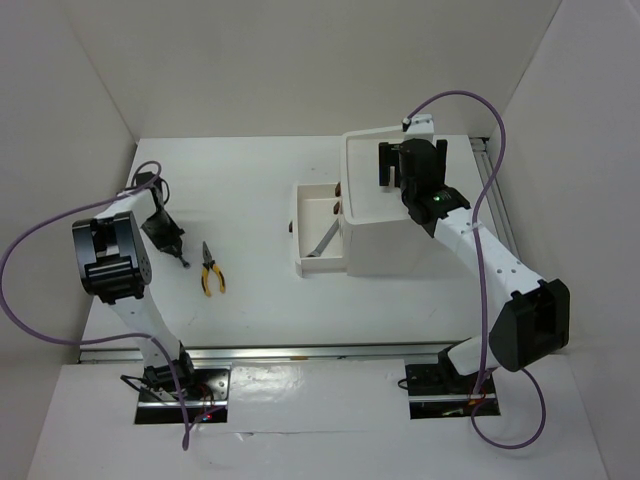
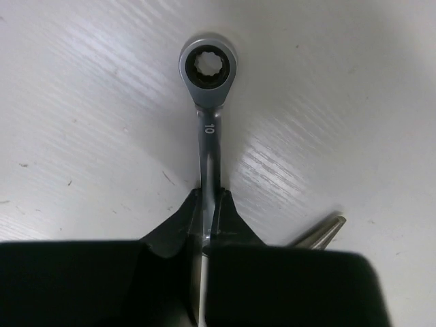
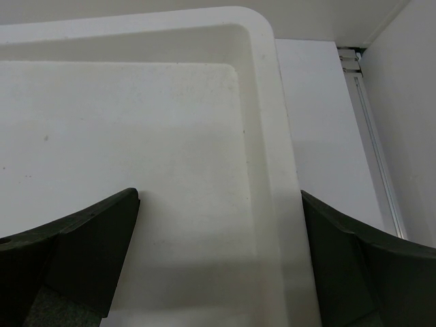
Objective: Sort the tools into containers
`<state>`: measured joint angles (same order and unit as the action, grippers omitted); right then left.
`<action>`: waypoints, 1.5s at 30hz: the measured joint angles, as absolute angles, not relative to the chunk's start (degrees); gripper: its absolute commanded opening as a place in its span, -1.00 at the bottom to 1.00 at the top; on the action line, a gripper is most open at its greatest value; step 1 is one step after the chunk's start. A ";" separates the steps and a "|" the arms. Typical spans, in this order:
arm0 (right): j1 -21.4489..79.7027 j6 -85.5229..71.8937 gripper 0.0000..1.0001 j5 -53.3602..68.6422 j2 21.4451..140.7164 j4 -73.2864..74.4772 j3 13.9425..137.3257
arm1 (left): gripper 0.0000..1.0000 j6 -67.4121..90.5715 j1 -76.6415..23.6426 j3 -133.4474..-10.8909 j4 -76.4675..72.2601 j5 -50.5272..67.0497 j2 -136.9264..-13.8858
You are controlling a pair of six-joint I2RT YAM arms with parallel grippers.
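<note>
While clamped by its shank in the left gripper [image 2: 210,201], the wrench [image 2: 208,136] is held ring end forward. The open drawer [image 1: 318,268] is found to its right, beyond the pliers [image 1: 211,270].

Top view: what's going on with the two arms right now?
The left gripper is shut on a silver wrench marked 10, on the left of the table, with the yellow-handled pliers lying just beside it. The right gripper hangs open over the top tray of the white box unit. One drawer is pulled out toward the left, with what looks like a silver tool inside.
</note>
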<state>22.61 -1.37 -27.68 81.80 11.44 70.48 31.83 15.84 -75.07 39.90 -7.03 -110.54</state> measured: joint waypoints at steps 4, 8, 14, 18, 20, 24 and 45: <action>22.61 -1.37 1.00 -27.62 81.49 11.49 70.48 | -1.00 31.48 15.84 -76.44 41.10 -7.27 -111.53; 22.61 -1.37 1.00 -27.62 81.47 11.49 70.48 | -1.00 31.81 15.86 -76.71 41.52 -7.42 -111.44; 22.61 -1.37 1.00 -27.57 81.43 11.53 70.48 | -1.00 31.88 16.60 -71.31 38.85 -4.36 -101.23; 22.61 -1.37 1.00 -27.62 81.45 11.55 70.48 | -1.00 32.05 12.99 -70.52 33.30 2.61 -85.58; 22.61 -1.37 1.00 -27.64 81.45 11.55 70.50 | -1.00 33.30 8.75 -70.52 27.68 8.29 -80.07; 22.76 -1.93 1.00 -27.62 81.45 12.14 70.50 | -1.00 36.14 0.21 -70.76 18.61 18.28 -80.44; 23.27 -2.48 1.00 -28.32 82.67 12.82 71.22 | 0.70 40.75 -21.82 -82.52 8.91 21.34 -107.74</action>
